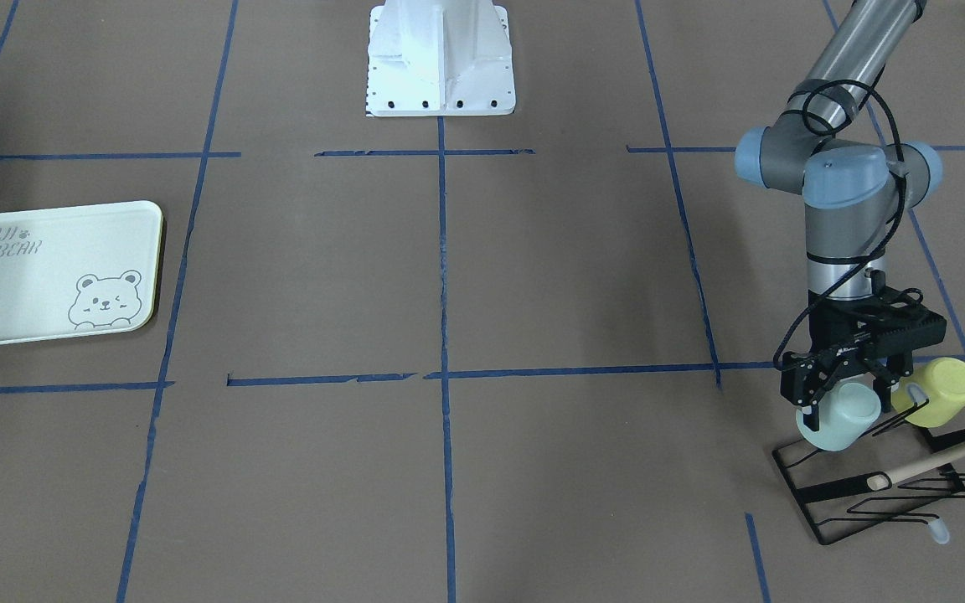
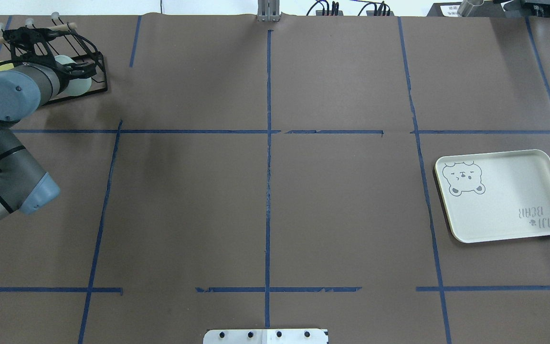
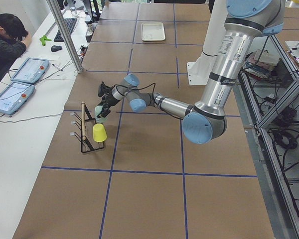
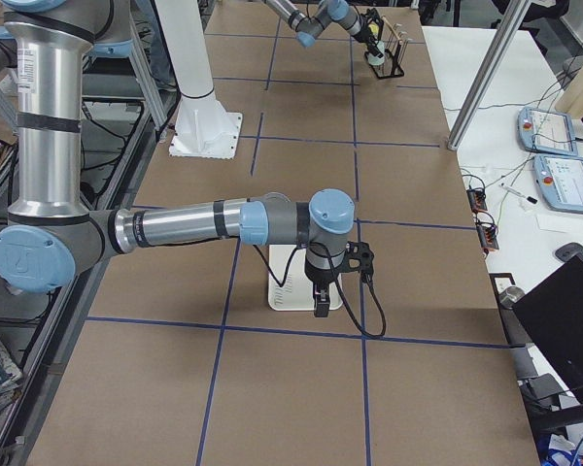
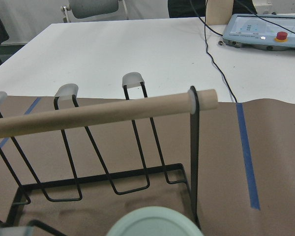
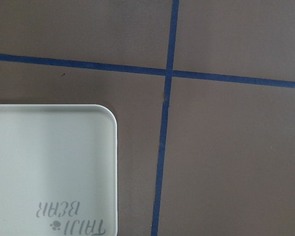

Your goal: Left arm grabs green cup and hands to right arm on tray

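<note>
Front-facing view: the left claw point(image 1: 844, 387) is set around the green cup point(image 1: 841, 416), its fingers open on both sides, so the cup is not yet held. The cup is seen tilted at the wire rack point(image 1: 834, 502), just beside a yellow-green cup point(image 1: 943, 389). The tray point(image 1: 47, 276) lies well apart across the surface.

Right-side view: the right claw point(image 4: 321, 306) hangs over the tray (wide or narrow cannot be told).

Step judged: pick-up. Next, the cup must be gripped, drawn clear of the rack and carried toward the right claw.
</note>
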